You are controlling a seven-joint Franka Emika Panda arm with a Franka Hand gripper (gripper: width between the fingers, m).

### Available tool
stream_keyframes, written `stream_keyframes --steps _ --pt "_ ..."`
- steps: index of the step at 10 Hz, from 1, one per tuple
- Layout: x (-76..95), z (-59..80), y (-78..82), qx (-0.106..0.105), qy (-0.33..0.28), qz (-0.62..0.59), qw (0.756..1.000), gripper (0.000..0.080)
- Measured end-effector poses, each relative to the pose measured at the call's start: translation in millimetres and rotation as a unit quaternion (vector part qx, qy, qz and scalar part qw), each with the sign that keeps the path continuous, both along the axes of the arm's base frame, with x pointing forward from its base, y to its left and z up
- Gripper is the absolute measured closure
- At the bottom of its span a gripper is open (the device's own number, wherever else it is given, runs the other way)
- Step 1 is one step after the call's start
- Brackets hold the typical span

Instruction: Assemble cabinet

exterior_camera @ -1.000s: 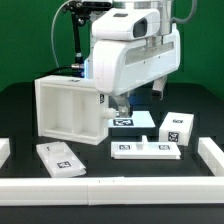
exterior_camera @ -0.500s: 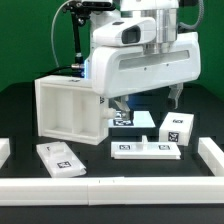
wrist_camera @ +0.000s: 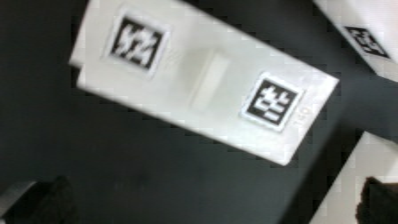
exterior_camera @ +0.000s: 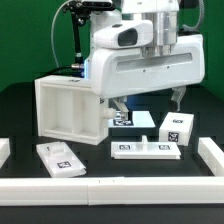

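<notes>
The cabinet (exterior_camera: 70,108) stands upright on the black table, at the exterior view's left, just beside the arm. A flat white panel (wrist_camera: 205,85) with two tags lies on the table below the wrist. The gripper (wrist_camera: 210,200) hangs over it with its fingers (wrist_camera: 43,196) spread wide and nothing held between them. Since a second ago the arm has swung toward the exterior view's right; the cabinet has not moved.
</notes>
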State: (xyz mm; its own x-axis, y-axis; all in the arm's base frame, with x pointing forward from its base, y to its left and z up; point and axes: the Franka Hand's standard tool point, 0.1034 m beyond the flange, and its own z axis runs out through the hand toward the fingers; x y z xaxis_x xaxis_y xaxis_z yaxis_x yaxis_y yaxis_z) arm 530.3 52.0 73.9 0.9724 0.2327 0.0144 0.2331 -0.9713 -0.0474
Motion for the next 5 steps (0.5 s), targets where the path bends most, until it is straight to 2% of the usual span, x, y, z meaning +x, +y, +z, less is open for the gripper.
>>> stream_keyframes --steps 1,2,5 --pt "-1.0 -1.1 1.5 0.001 0.002 -0.028 1.0 0.0002" --pt "-0.5 -2.4 -5.9 0.008 -0.01 -0.017 1.0 0.0002" --pt "-1.8 -4.0 -6.3 0.008 -0.009 -0.017 1.0 0.0002"
